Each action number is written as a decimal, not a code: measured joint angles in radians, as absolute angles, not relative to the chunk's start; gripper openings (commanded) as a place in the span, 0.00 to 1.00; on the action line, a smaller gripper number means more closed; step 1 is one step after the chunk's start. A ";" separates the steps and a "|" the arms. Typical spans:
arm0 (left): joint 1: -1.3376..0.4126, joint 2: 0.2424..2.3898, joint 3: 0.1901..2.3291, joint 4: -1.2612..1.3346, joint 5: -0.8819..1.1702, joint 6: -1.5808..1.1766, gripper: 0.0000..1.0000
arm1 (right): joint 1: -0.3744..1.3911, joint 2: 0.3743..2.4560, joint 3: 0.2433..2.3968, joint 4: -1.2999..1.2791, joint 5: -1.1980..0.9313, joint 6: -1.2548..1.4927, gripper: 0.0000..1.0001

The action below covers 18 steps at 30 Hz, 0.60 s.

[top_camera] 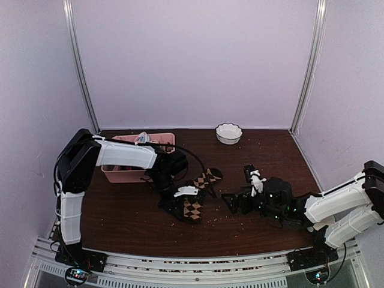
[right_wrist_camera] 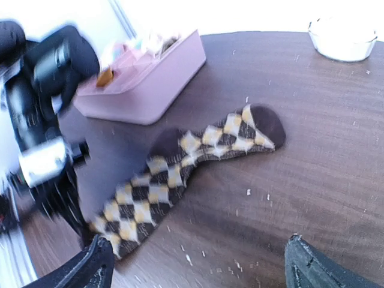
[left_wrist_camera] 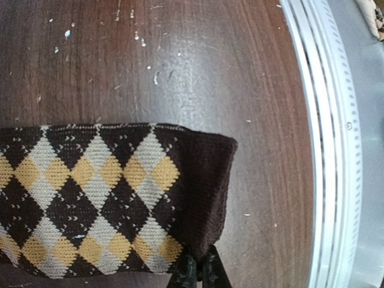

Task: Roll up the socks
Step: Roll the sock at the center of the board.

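A dark brown sock with tan argyle diamonds (top_camera: 201,192) lies stretched on the dark wooden table, toe toward the back (right_wrist_camera: 264,126) and cuff toward the front. In the left wrist view its plain brown cuff (left_wrist_camera: 207,180) runs down between the two black fingertips. My left gripper (left_wrist_camera: 201,271) is shut on that cuff edge, and it shows low over the table's middle (top_camera: 180,209). My right gripper (top_camera: 239,189) stands wide open just right of the sock, nothing between its fingers (right_wrist_camera: 201,270), which sit apart at the frame's bottom corners.
A pink divided tray (top_camera: 141,159) with small bundles stands at the back left, behind the left arm. A white fluted bowl (top_camera: 228,133) sits at the back centre. Pale crumbs dot the tabletop (right_wrist_camera: 249,192). The metal rail (left_wrist_camera: 327,150) marks the near edge.
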<state>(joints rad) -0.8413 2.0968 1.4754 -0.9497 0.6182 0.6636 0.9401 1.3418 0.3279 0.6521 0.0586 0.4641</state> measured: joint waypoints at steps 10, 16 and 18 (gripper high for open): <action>-0.807 2.164 1.575 -1.076 0.691 0.691 0.00 | 1.196 1.501 0.349 0.622 0.069 0.041 0.90; -0.797 2.191 1.588 -1.127 0.702 0.705 0.00 | 1.254 1.595 0.441 0.609 0.117 -0.178 0.79; -0.797 2.198 1.596 -1.135 0.704 0.707 0.00 | 1.259 1.637 0.487 0.599 0.131 -0.231 0.73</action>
<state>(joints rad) -0.7975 2.1983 1.5955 -1.1347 0.7044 0.7067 1.2594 1.6367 0.4870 0.5991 0.1314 -0.2314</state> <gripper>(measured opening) 0.008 0.795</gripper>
